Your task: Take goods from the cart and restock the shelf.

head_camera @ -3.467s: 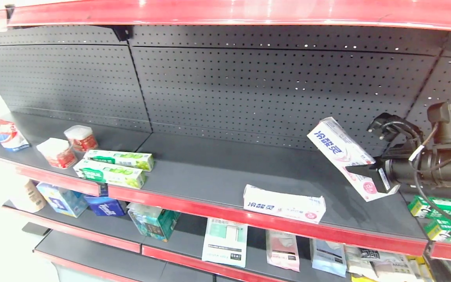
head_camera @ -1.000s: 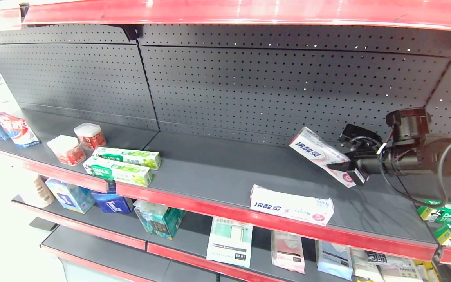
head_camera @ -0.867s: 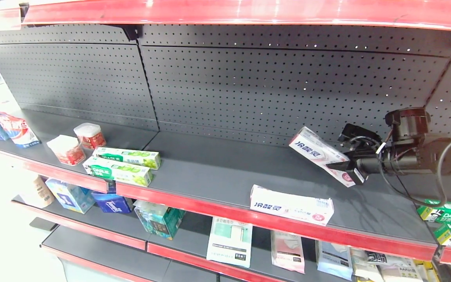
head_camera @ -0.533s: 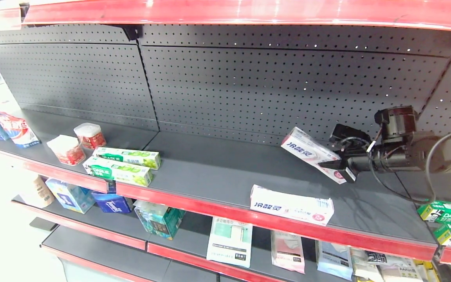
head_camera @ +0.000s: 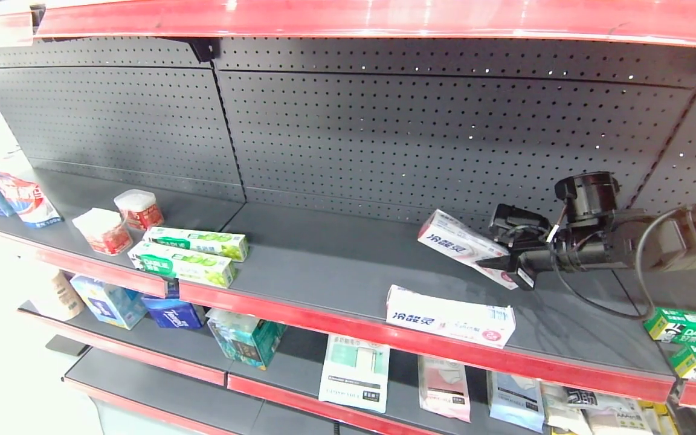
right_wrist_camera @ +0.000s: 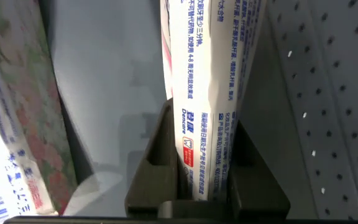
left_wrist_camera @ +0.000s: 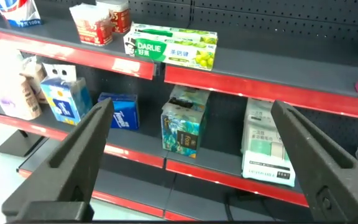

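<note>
Right gripper grasps the tilted toothpaste box endwise; early release could topple it onto the front box, 7 o'clock.

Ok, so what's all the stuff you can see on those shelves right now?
held toothpaste box: one, white and pink, tilted over the middle shelf, in the right gripper
lying toothpaste box: one, white and pink, flat at that shelf's front edge
green toothpaste boxes: two, left part of the shelf, side by side
far-right green boxes: two
tubs: two, white with red labels, left of the green toothpaste boxes
bags: blue, red and white, far left; count unclear
lower-shelf goods: blue packs, teal box, pale packets
right gripper: black, shut on the held toothpaste box
left gripper: black, open
</note>
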